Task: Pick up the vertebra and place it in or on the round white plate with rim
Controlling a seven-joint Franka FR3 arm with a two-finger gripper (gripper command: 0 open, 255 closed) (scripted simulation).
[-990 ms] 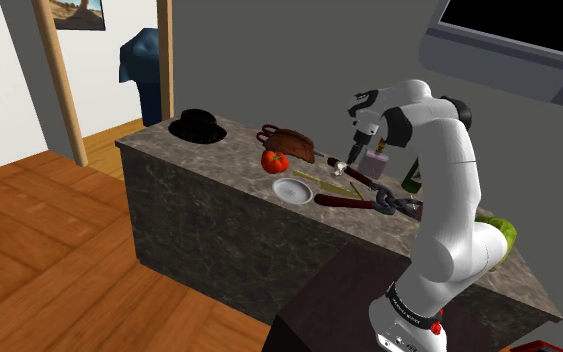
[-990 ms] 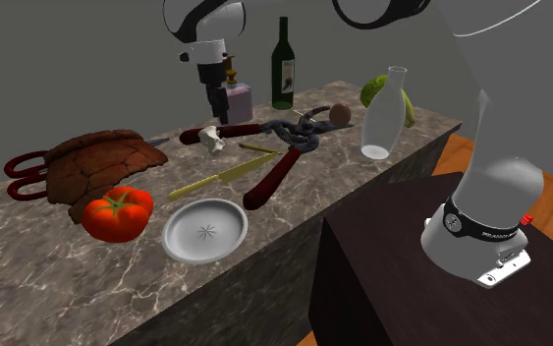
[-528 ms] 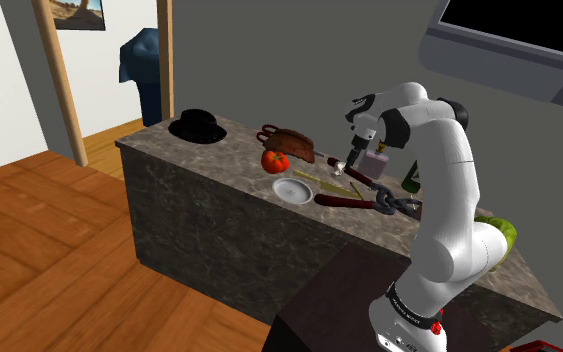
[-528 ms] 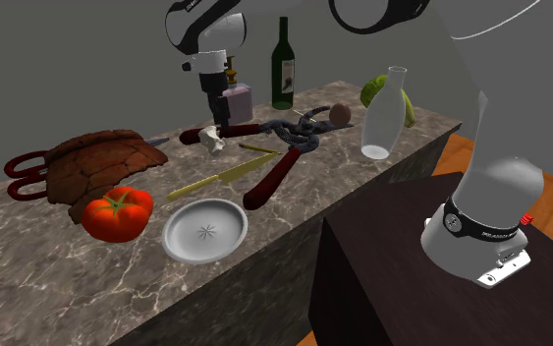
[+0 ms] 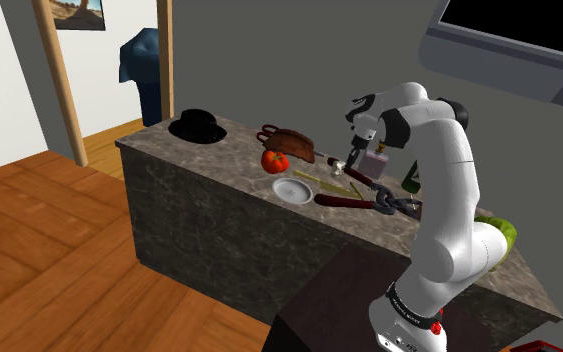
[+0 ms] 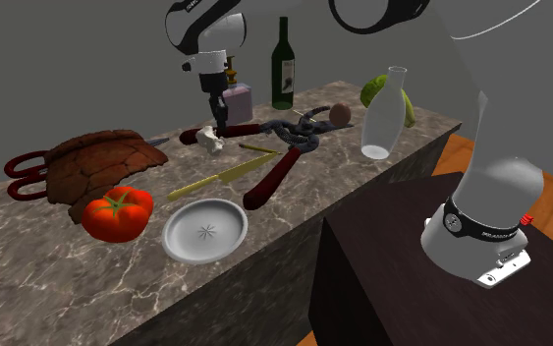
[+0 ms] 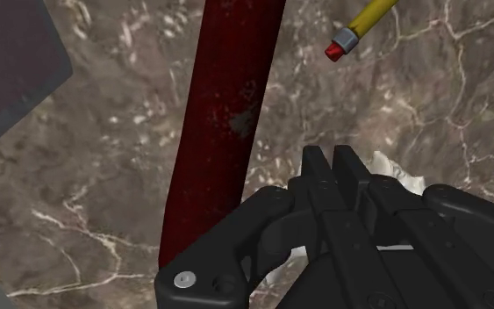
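The vertebra [image 6: 208, 141] is a small white bone lying on the marble counter [image 6: 87, 285], behind a long dark red handle [image 6: 274, 172]. My black gripper [image 6: 210, 126] has come straight down onto it. In the wrist view the fingers [image 7: 318, 167] stand almost together, with white bits of the vertebra [image 7: 400, 168] showing beside and under the hand, so the gripper [image 7: 333, 160] is shut on the bone. The round white plate [image 6: 173, 239] sits near the counter's front edge, beside a red tomato [image 6: 117, 211]. In the shoulder view the gripper [image 5: 349, 160] is up and to the right of the plate [image 5: 280, 189].
A brown lump [image 6: 97, 162] and red-handled scissors [image 6: 21, 177] lie left of the vertebra. A yellow stick [image 6: 215, 180] lies between bone and plate. A wine bottle [image 6: 283, 64], pink bottle [image 6: 237, 101] and glass carafe [image 6: 384, 113] stand behind. A black hat [image 5: 197, 125] sits at the far end.
The gripper came down onto the vertebra, then its fingers went from open to shut. The bone has stayed on the counter.
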